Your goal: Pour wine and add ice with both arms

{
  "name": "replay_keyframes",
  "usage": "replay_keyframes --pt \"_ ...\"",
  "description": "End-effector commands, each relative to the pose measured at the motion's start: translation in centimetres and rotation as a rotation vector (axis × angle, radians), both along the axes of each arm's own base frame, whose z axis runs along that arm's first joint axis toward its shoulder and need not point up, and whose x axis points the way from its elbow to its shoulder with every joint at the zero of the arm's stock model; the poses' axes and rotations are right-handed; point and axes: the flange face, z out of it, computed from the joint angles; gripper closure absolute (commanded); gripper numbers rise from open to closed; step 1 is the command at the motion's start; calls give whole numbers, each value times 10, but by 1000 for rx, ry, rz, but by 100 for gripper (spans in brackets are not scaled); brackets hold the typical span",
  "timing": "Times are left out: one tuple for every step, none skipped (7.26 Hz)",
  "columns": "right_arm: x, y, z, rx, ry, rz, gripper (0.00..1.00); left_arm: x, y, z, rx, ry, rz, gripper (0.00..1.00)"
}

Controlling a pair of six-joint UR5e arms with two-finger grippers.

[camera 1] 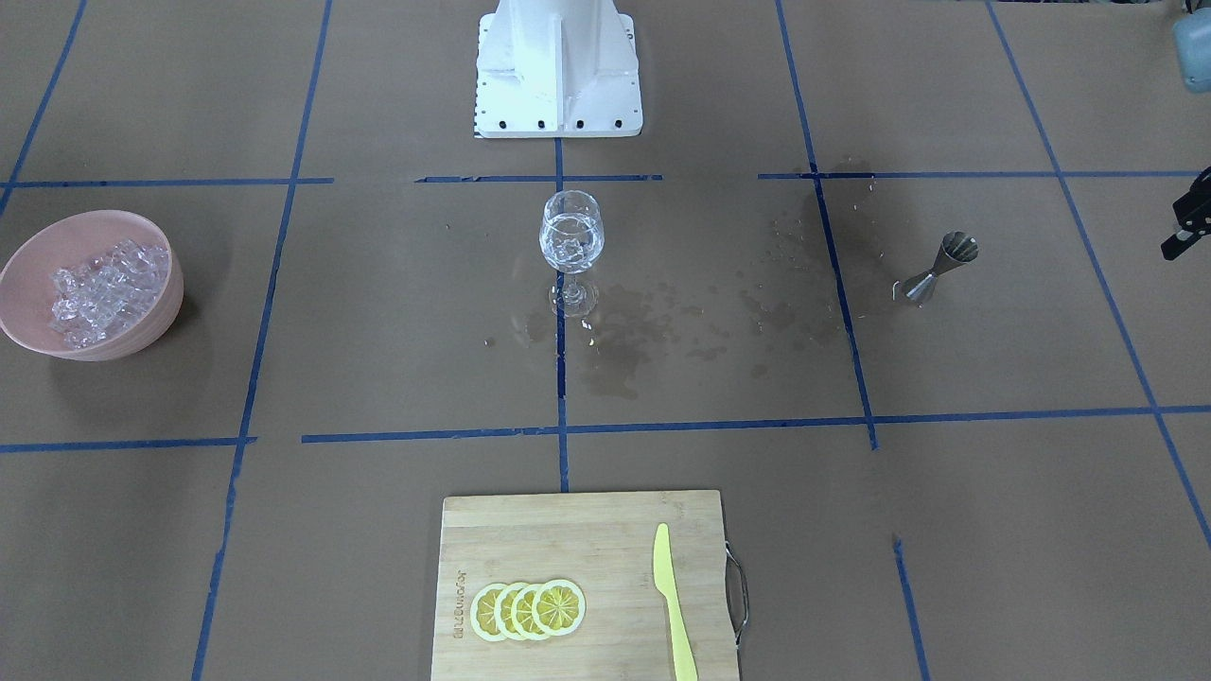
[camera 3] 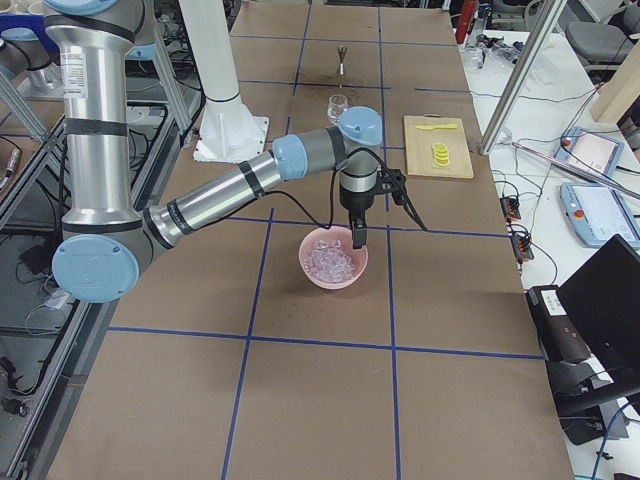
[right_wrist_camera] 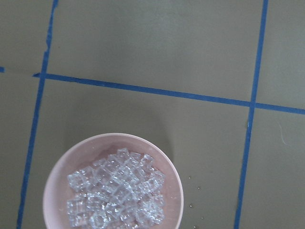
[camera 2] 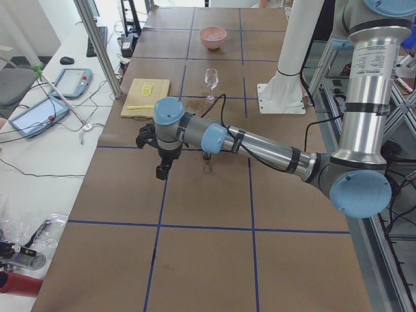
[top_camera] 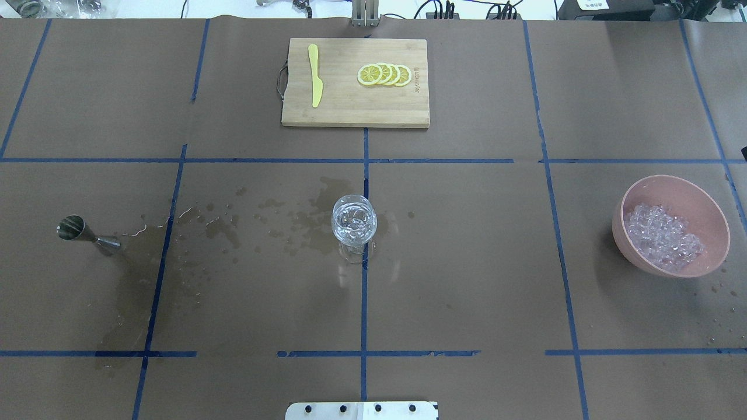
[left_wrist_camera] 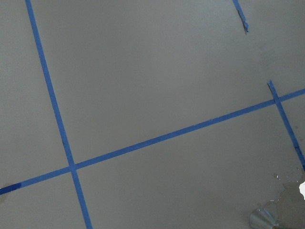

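You are looking at a wine glass point(top_camera: 353, 221) standing mid-table, holding a few cubes and seemingly a little wine, while most of the ice point(top_camera: 664, 239) is lying in the pink bowl point(top_camera: 694, 198). The left gripper point(camera 2: 162, 170) is hanging near the steel jigger point(top_camera: 87, 232) and the right gripper point(camera 3: 358, 236) over the bowl. Both claws are standing wide open. Wet patches point(top_camera: 134, 274) are darkening the paper, so a nudged glass is risking a slide or a tip
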Motion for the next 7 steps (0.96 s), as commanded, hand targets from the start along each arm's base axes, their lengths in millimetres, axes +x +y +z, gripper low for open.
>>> replay_keyframes --pt "28 10 35 -27 1 -3 0 -49 -6 3 -90 -75 3 0" --pt "39 14 62 -89 -10 20 0 -60 -3 11 -148 -63 -18 0" --pt "49 14 79 -101 -57 10 0 -62 7 18 -204 -60 -23 0" --pt "50 13 80 -86 -41 0 0 -56 10 29 -221 -68 -12 0" --pt "51 12 80 -86 -31 2 0 -54 7 52 -247 -59 -3 0" --pt "50 14 82 -101 -32 9 0 -43 9 69 -243 -62 21 0" --pt "50 13 93 -118 -37 2 0 -23 0 60 -162 -67 52 0"
